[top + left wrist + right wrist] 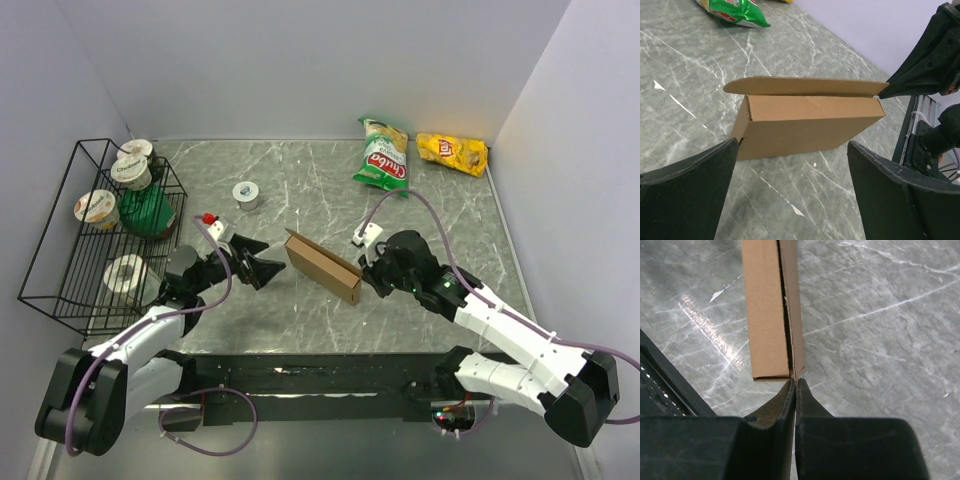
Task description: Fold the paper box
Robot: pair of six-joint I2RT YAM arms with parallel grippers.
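Note:
The paper box point(322, 266), plain brown cardboard, stands on its long edge in the middle of the marble table. In the left wrist view the paper box point(805, 125) shows its broad side, with the lid flap point(805, 86) slightly lifted along the top. My right gripper point(366, 268) sits at the box's right end. Seen from the right wrist, the right gripper point(796, 381) is shut, pinching the thin flap edge point(799, 371) at the box's near corner. My left gripper point(272, 258) hangs wide open just left of the box; its fingers point(695, 180) touch nothing.
A black wire basket point(60, 240) with cups stands at the far left. A white cup stands behind the left gripper. A green snack bag point(383, 155) and a yellow snack bag point(452, 152) lie at the back right. Walls close three sides.

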